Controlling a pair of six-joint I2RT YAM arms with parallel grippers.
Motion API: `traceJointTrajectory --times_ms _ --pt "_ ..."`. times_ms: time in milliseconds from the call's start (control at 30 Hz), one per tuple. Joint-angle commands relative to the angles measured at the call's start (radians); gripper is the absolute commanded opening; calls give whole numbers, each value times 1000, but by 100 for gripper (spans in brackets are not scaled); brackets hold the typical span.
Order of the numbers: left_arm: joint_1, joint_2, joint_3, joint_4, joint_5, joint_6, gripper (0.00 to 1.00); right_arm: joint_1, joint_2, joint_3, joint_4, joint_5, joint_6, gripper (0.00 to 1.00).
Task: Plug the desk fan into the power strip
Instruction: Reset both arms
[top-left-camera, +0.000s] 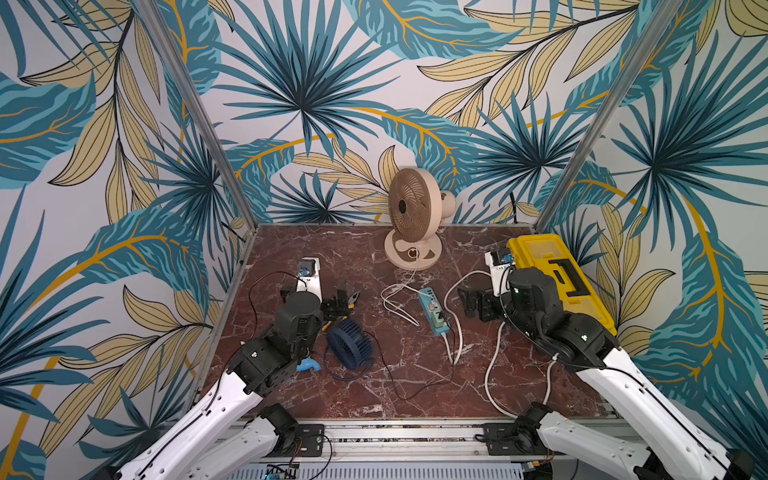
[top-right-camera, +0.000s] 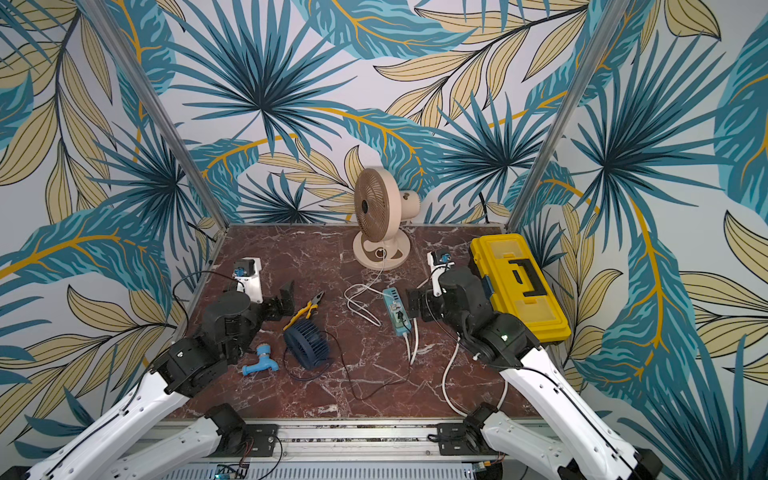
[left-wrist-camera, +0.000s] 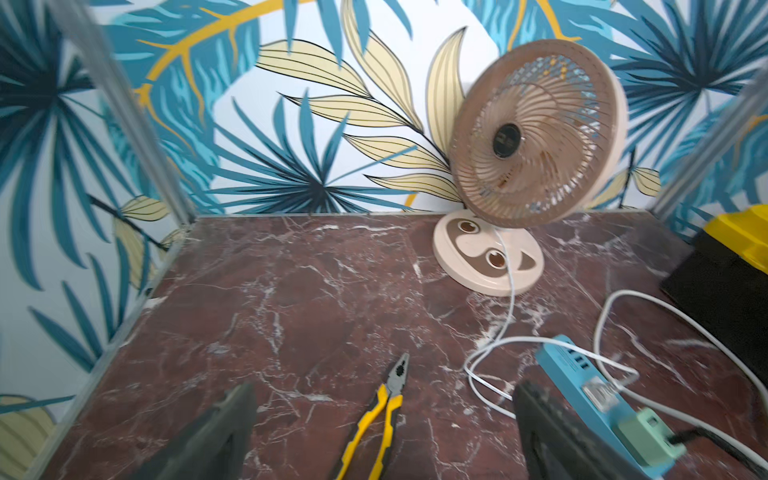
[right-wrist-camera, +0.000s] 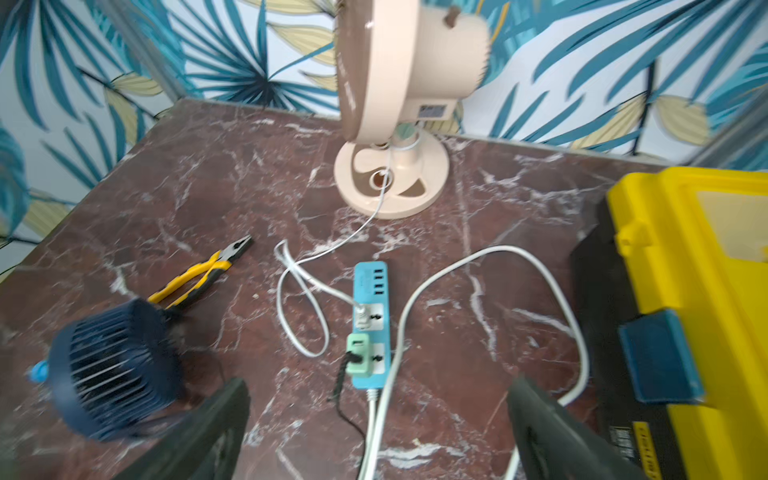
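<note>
The beige desk fan (top-left-camera: 411, 220) stands upright at the back of the marble table (top-left-camera: 316, 249). Its thin white cord (right-wrist-camera: 286, 270) loops over the table and ends in a plug seated in a socket of the light-blue power strip (top-left-camera: 434, 311) (right-wrist-camera: 371, 324). My right gripper (top-left-camera: 492, 299) (right-wrist-camera: 380, 415) hovers open just right of the strip, with nothing between its fingers. My left gripper (top-left-camera: 314, 293) (left-wrist-camera: 386, 415) is open too, over the yellow-handled pliers (left-wrist-camera: 386, 399), left of the strip.
A pale-green adapter (right-wrist-camera: 359, 349) with a black cord sits in the strip's other socket. A small navy fan (top-left-camera: 349, 343) and a blue tap (top-right-camera: 259, 361) lie front left. A yellow toolbox (top-left-camera: 557, 278) fills the right edge. The strip's thick white cord (top-left-camera: 494, 374) runs toward the front.
</note>
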Motion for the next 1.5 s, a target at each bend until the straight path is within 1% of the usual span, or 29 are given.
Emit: traceJointTrajectory --times_ms 0,100,167,233,333,367,500,533,600,633,733,767,800,867,967,1000,1100,1133,1200,1267,1333,1367,1433,1467 --pt "73 1 -57 19 -83 8 100 -38 -37 -120 144 129 -127 100" --pt "186 23 -105 55 -22 -20 100 -80 -63 -227 268 162 -180 100" --pt "244 43 -148 123 16 -15 100 -115 -63 -298 345 168 -190 100" --pt "288 70 -190 177 7 -11 100 -156 -61 -371 429 172 -199 99" --pt "346 109 -249 257 -38 -13 100 -219 -61 -497 592 163 -216 100" --pt "369 121 -273 292 -24 -2 100 -239 -58 -539 643 163 -223 99" --pt "450 170 -395 522 59 54 100 -324 -21 -654 793 154 -216 99" --pt "469 193 -426 584 93 65 100 -343 -7 -677 834 143 -215 99" --pt "502 244 -465 695 200 126 100 -382 21 -728 930 118 -215 99" --pt "510 280 -472 732 211 144 100 -400 38 -753 976 100 -215 99" --pt "536 417 -446 785 222 127 100 -438 111 -801 1117 69 -216 100" --pt "539 444 -422 769 245 127 100 -449 138 -811 1158 59 -215 100" --pt "540 464 -420 801 251 124 100 -458 168 -818 1197 50 -217 100" --pt "543 496 -414 846 244 119 100 -464 216 -801 1218 41 -225 99" --pt "544 555 -389 896 227 135 100 -474 264 -814 1323 31 -247 99" --pt "544 575 -364 877 221 157 100 -480 291 -814 1375 24 -259 99" --pt "543 584 -371 912 221 195 100 -485 361 -810 1479 -15 -268 100" --pt "542 578 -386 937 228 203 100 -485 371 -788 1449 -38 -263 100" --pt "544 572 -411 1000 232 239 100 -487 400 -775 1469 -90 -258 99" --pt "542 592 -433 1083 206 256 100 -490 467 -797 1578 -119 -249 100" --pt "543 631 -442 1149 197 262 100 -491 583 -797 1702 -127 -252 100" --pt "541 662 -430 1151 210 270 100 -491 617 -777 1699 -133 -255 100" --pt "526 708 -404 1150 229 298 100 -492 605 -739 1599 -126 -248 100" --pt "521 715 -402 1148 228 305 100 -493 610 -736 1600 -126 -246 100"
